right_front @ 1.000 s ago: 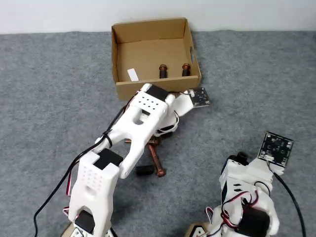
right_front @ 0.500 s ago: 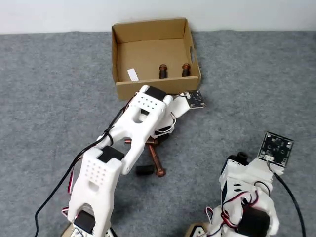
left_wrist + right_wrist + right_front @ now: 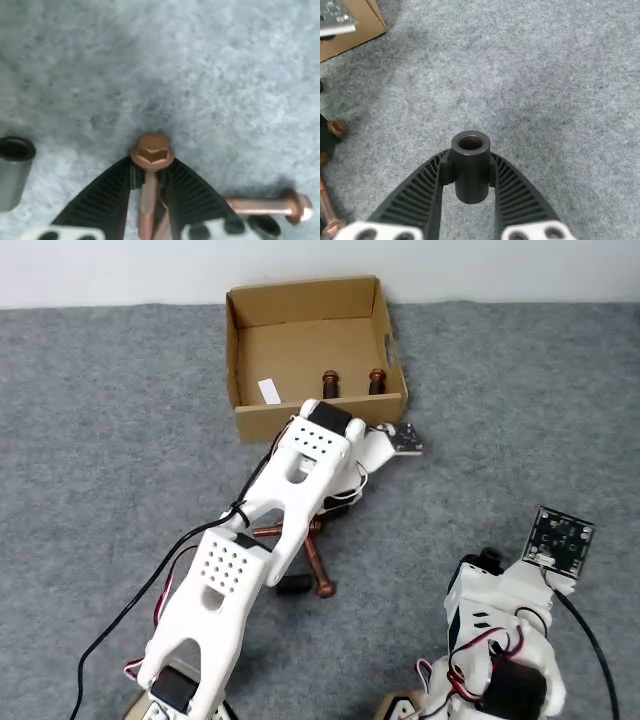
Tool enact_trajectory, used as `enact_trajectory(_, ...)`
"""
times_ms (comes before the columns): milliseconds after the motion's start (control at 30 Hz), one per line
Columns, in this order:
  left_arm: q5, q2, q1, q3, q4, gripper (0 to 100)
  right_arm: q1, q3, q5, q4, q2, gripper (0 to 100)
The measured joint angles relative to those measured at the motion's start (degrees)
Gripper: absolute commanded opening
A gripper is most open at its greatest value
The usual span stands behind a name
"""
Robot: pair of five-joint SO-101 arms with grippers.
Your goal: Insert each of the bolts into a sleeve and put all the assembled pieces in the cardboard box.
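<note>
My left gripper [image 3: 151, 169] is shut on a copper bolt [image 3: 152, 151], whose hex head sticks out past the fingertips just over the grey carpet. In the high view the left arm [image 3: 300, 470] stretches to just short of the cardboard box [image 3: 396, 360]. My right gripper [image 3: 470, 161] is shut on a black sleeve [image 3: 471, 172], its open bore facing outward. The right arm [image 3: 500, 640] sits folded at the near right. Two assembled pieces [image 3: 329, 383] [image 3: 376, 380] lie inside the box against its near wall.
Loose copper bolts [image 3: 320, 562] and a black sleeve [image 3: 292, 584] lie on the carpet under the left arm. Another bolt [image 3: 270, 205] and a sleeve [image 3: 14, 170] lie beside the left gripper. A box corner [image 3: 350, 30] is in the right wrist view.
The left arm has stretched forward and slightly right, bringing its wrist closer to the box's front wall. The right arm has not moved.
</note>
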Motion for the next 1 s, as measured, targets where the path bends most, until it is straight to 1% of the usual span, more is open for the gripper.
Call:
enact_trajectory(167, 3.4, -4.7, -0.1, -0.1, -0.7, 0, 0.0, 0.0, 0.0, 0.0, 0.0, 0.8)
enact_trajectory(367, 5.8, -17.4, 0.2, 8.4, -0.7, 0, 0.0, 0.0, 0.0, 0.0, 0.0, 0.8)
enact_trajectory(467, 9.6, -24.5, 0.2, 14.9, -0.7, 0, 0.0, 0.0, 0.0, 0.0, 0.0, 0.8)
enact_trajectory(667, 19.7, -41.0, 0.4, 32.8, -0.7, 0, 0.0, 0.0, 0.0, 0.0, 0.0, 0.8)
enact_trajectory(867, 24.4, -59.6, 0.4, 49.6, -0.7, 0, 0.0, 0.0, 0.0, 0.0, 0.0, 0.8)
enact_trajectory(1000, 26.8, -71.8, 0.4, 58.0, -5.6, 0, 0.0, 0.0, 0.0, 0.0, 0.0, 0.8)
